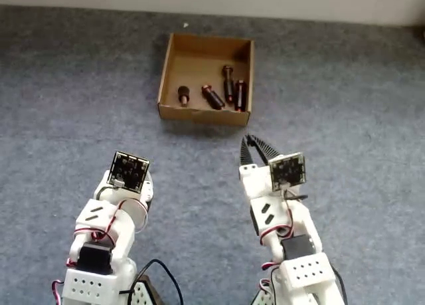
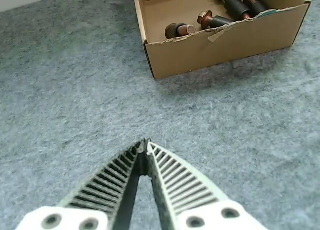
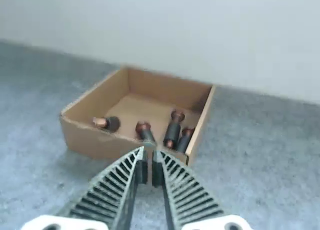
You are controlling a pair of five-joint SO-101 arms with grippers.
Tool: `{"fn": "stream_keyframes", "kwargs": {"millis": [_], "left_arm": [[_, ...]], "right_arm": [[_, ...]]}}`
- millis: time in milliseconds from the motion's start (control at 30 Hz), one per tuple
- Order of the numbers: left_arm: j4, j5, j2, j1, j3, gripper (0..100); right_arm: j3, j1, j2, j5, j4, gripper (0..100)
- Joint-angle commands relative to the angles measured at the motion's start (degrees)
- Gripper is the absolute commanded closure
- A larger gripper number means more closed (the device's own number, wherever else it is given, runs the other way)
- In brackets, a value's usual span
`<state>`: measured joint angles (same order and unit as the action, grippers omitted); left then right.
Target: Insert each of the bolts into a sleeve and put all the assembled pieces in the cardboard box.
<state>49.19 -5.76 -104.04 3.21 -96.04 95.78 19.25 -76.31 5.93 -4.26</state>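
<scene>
1. Left claw (image 2: 145,146): closed, tips touching, nothing held. It sits over grey felt (image 2: 60,89).
2. Right claw (image 3: 148,157): fingers together, nothing held.
3. Cardboard box (image 1: 167,66): open top, ahead of both claws. It is well ahead of the left claw and off towards the right arm's side. The right claw is just short of its near wall, close to the near right corner.
4. Four assembled pieces lie inside the box:
   - short piece (image 1: 183,94), the one nearest the left claw's side
   - slanted piece (image 1: 212,96), mid-box
   - long piece (image 1: 228,82), next along
   - last piece (image 1: 240,94), against the right wall and almost straight ahead of the right claw
</scene>
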Motion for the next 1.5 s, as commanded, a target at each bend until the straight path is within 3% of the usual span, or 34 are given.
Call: {"fn": "stream_keyframes", "kwargs": {"millis": [0, 433, 767, 1033, 1467], "left_arm": [[0.26, -0.7, -0.22, -0.84, -1.1, 99], [2.02, -0.7, -0.13, -0.75, -1.1, 99], [11.69, -0.7, -0.13, -0.75, -1.1, 99], [22.59, -0.62, -0.13, -0.75, -1.1, 99], [26.73, -0.62, -0.13, -0.75, -1.1, 99]], "right_arm": [[7.34, -1.8, -5.23, 0.26, 3.03, 99.1], [8.22, -3.12, -14.2, 0.18, 34.59, 99.1], [8.22, -3.21, -15.6, 0.44, 52.88, 99.1], [8.22, -3.21, -15.6, 0.44, 57.01, 99.1], [8.22, -3.12, -15.6, 0.44, 57.1, 99.1]]}}
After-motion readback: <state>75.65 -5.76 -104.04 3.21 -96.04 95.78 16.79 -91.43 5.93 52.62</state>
